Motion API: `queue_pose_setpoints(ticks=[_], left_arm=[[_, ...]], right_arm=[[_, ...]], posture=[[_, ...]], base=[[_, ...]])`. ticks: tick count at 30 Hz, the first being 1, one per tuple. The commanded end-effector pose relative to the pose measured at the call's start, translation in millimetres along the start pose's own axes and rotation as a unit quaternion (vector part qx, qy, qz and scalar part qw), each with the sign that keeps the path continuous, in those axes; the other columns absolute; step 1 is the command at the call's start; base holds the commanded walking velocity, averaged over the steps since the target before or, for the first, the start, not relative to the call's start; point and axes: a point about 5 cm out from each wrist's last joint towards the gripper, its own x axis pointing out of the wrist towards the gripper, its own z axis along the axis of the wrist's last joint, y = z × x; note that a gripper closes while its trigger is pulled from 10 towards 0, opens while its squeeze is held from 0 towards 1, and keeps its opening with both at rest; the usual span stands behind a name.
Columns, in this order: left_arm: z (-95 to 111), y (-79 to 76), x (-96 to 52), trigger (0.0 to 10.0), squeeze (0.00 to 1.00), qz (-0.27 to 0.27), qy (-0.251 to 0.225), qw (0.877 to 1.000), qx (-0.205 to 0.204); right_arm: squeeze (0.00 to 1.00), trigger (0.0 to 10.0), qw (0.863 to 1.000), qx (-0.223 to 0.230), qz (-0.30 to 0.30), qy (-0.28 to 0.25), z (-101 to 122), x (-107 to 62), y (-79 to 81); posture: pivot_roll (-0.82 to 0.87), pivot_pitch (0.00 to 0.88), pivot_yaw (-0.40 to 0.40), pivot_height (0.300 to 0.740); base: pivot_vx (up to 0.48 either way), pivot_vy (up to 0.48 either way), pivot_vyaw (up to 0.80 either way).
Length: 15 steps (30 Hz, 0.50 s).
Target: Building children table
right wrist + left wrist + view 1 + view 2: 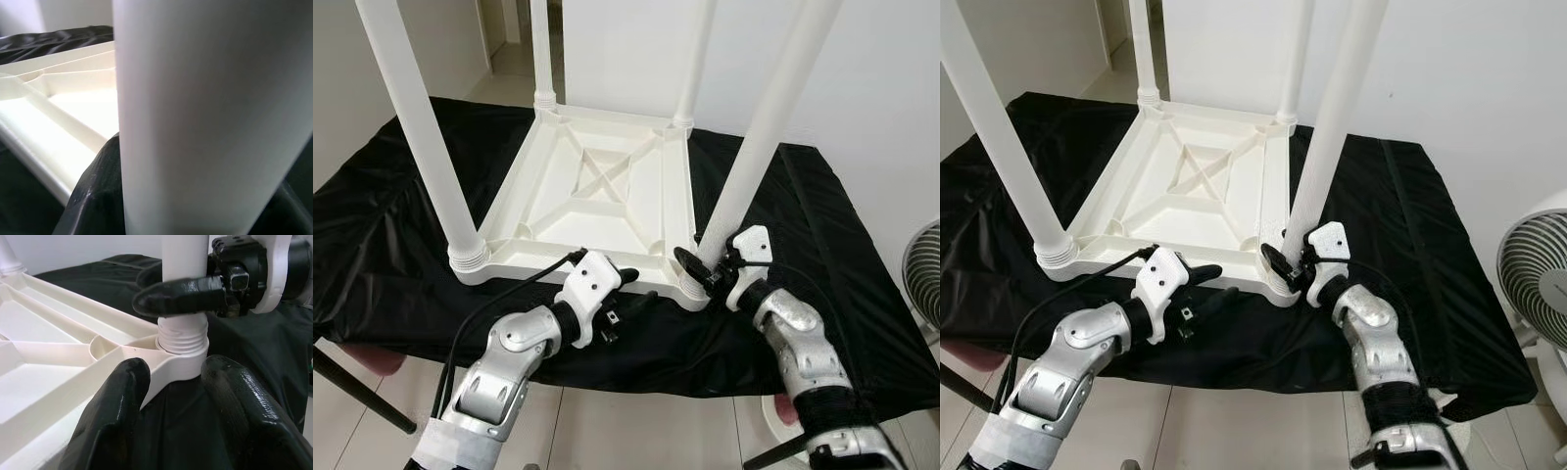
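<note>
A white plastic children's table (540,257) lies upside down on a black cloth (391,255), its legs pointing up. My right gripper (701,262) is shut on the near right leg (759,147), just above its threaded collar (182,335) at the table's corner. In the right wrist view that leg (210,112) stands between the black fingers (93,196). My left gripper (628,289) is at the table's front rim, a little left of that corner. It is open, one finger (117,421) over the rim and the other over the cloth.
The near left leg (421,127) stands tall at the other front corner, two more at the back. A white fan (1538,284) stands on the floor to the right. The clothed surface's front edge runs just under my forearms. White walls close in behind and to the right.
</note>
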Motion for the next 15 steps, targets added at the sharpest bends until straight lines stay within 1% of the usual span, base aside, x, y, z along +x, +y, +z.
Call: queue_pose_setpoints(ticks=[1,2,3,6,8,9,10,11,12,13,15], left_arm=[[-0.5,-1.1,1.1,10.0,0.0,0.012,0.004,1.0,0.0],[-1.5,-0.8,1.1,10.0,0.0,0.015,0.006,1.0,0.0],[-2.8,-0.3,1.6,10.0,0.0,0.022,0.008,1.0,-0.002],[-2.8,-0.3,1.6,10.0,0.0,0.022,0.008,1.0,-0.002],[-3.2,-0.1,2.4,10.0,0.0,0.027,0.008,1.0,-0.004],[-3.2,-0.1,2.4,10.0,0.0,0.027,0.008,1.0,-0.004],[-2.9,-0.1,3.2,10.0,0.0,0.028,0.008,1.0,-0.005],[-2.9,-0.1,3.2,10.0,0.0,0.028,0.008,1.0,-0.005],[-2.5,0.0,3.9,10.0,0.0,0.029,0.008,1.0,-0.005],[-2.0,0.7,4.7,10.0,0.0,0.031,0.008,0.999,-0.005],[-2.0,0.7,4.7,10.0,0.0,0.031,0.008,0.999,-0.005]], right_arm=[[0.0,10.0,0.999,0.006,-0.02,0.032,-11.4,-4.1,2.3],[0.0,10.0,0.999,0.014,-0.031,0.031,-11.3,-4.2,4.4],[0.0,10.0,0.997,0.023,-0.07,0.031,-11.1,-2.9,11.4],[0.0,10.0,0.997,0.023,-0.07,0.031,-11.1,-2.9,11.4],[0.0,10.0,0.991,0.028,-0.126,0.045,-13.3,-0.5,18.1],[0.0,10.0,0.991,0.028,-0.126,0.045,-13.3,-0.5,18.1],[0.0,10.0,0.987,0.021,-0.152,0.047,-13.0,3.1,23.3],[0.0,10.0,0.987,0.021,-0.152,0.047,-13.0,3.1,23.3],[0.0,10.0,0.983,0.018,-0.177,0.049,-12.6,5.7,27.6],[0.0,10.0,0.978,0.026,-0.2,0.051,-12.9,8.5,31.9],[0.0,10.0,0.978,0.026,-0.2,0.051,-12.9,8.5,31.9]], posture=[[0.09,0.049,-0.061,0.74],[0.09,0.049,-0.061,0.74],[0.09,0.056,-0.062,0.74],[0.09,0.056,-0.062,0.74],[0.08,0.069,-0.062,0.74],[0.08,0.069,-0.062,0.74],[0.08,0.075,-0.062,0.74],[0.08,0.075,-0.062,0.74],[0.08,0.079,-0.061,0.74],[0.08,0.082,-0.062,0.74],[0.08,0.082,-0.062,0.74]], base=[[0.0,0.0,0.0],[0.0,0.0,0.0],[0.0,0.0,0.0],[0.0,0.0,0.0],[0.0,0.0,0.0],[0.0,0.0,0.0],[0.0,0.0,0.0],[0.0,0.0,0.0],[0.0,0.0,0.0],[0.0,0.0,0.0],[0.0,0.0,0.0]])
